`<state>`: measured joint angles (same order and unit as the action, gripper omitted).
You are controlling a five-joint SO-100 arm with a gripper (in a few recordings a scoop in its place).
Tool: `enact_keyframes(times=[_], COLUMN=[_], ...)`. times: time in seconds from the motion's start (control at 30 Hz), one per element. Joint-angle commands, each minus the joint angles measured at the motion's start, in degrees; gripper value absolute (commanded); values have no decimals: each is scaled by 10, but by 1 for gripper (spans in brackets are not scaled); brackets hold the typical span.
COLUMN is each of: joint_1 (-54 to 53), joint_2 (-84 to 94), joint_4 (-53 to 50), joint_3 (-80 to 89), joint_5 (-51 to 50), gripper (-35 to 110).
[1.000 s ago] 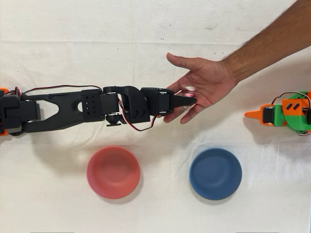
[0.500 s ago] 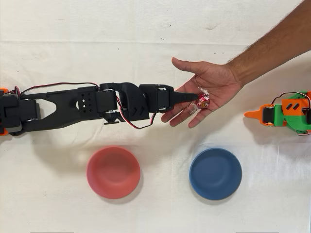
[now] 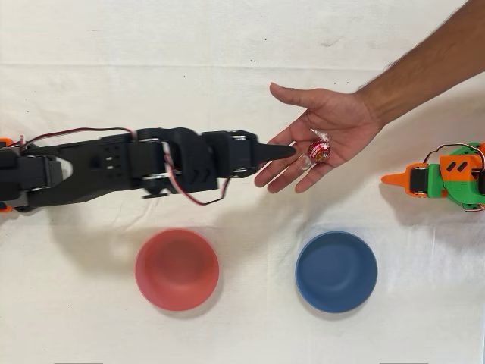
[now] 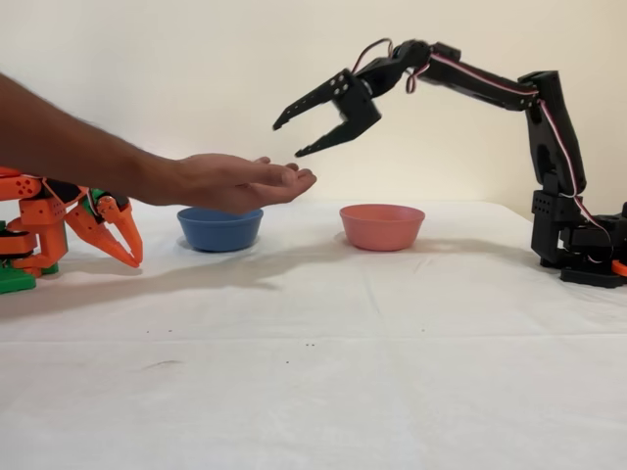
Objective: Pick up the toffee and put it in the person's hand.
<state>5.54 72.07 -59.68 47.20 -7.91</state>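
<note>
The toffee [image 3: 318,150], small and red with clear twisted ends, lies in the palm of the person's hand [image 3: 333,125], which is held open and palm up above the table. My black gripper [image 3: 284,150] sits just left of the fingertips in the overhead view, pulled clear of the candy. In the fixed view the gripper [image 4: 287,138] hangs open above and to the right of the person's hand [image 4: 230,181], its two fingers spread with nothing between them. The toffee is hidden in the fixed view.
A red bowl [image 3: 176,269] and a blue bowl [image 3: 336,271] stand on the white cloth below the arm in the overhead view. The idle orange arm [image 3: 443,178] rests at the right edge, close under the person's forearm [image 3: 424,64].
The gripper let go of the toffee, which now lies in the palm. The black arm has drawn back to the left, away from the hand.
</note>
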Motion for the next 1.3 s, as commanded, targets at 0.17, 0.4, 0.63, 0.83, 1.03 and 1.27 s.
enact_keyframes(times=[0.17, 0.4, 0.63, 0.83, 1.03, 1.27], joint_1=[11, 8, -6, -6, -5, -33], joint_2=[178, 343, 504, 590, 698, 833], joint_4=[-126, -133, -123, -98, -56, -31], joint_3=[49, 252, 454, 587, 725, 856], joint_5=[15, 16, 13, 4, 19, 39], gripper=[15, 9, 9, 9, 9, 9])
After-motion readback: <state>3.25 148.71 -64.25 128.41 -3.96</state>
